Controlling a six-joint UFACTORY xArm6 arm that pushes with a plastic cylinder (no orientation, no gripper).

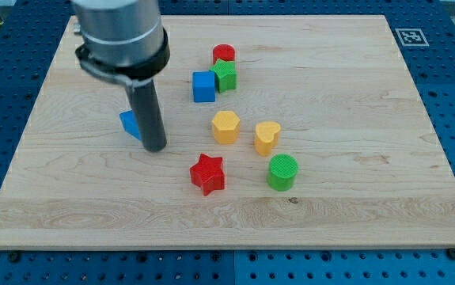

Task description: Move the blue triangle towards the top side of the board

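The blue triangle [130,123] lies on the wooden board [354,182] at the view's left of centre, partly hidden behind my rod. My tip [155,148] rests on the board just to the right of and slightly below the triangle, touching or nearly touching it.
A blue cube [203,86], a green star [225,75] and a red cylinder [224,55] cluster near the top centre. A yellow hexagon [225,127], a yellow heart [267,137], a red star [207,173] and a green cylinder [282,172] lie to the right of the tip.
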